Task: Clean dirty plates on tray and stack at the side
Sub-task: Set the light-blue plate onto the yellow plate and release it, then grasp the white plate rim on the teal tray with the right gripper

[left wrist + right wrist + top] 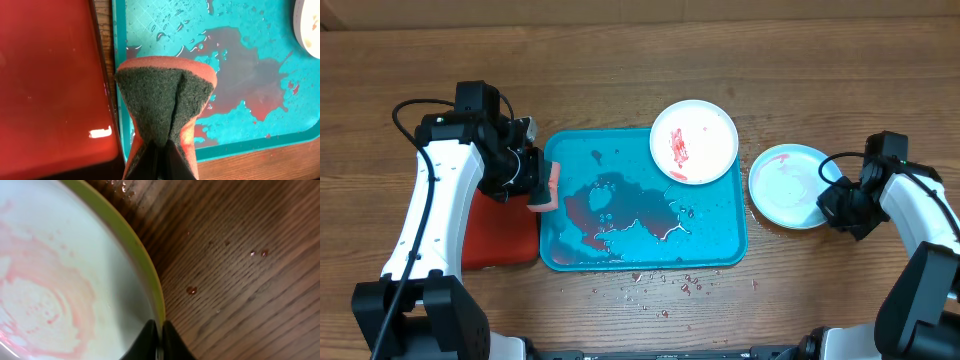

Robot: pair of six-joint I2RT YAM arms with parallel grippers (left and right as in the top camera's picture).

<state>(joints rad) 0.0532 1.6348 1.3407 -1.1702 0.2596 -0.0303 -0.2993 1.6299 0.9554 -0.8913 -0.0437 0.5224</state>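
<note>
Gripping a sponge (165,95), orange with a dark scouring face pinched into a fold, the left hand (532,183) hangs over the left rim of the turquoise tray (642,265), right where it meets the red tray (500,235) beside it. The turquoise tray lies in the middle of the tabletop (620,60), wet, with a reddish-brown puddle (620,205) spread across its floor and beads of water around it.

A white plate (710,125) sits at the tray's far right corner, overlapping the rim, with a red smear (678,150) on its left half. A second plate (785,185), yellow-green at the edge and streaked with pink, rests on the tabletop just right of the tray. The right hand (160,335) is closed on that plate's right edge, its fingers pinching the rim between them.

Small red droplets (665,285) dot the wood along the tray's near side. I can pick out only these two plates.
</note>
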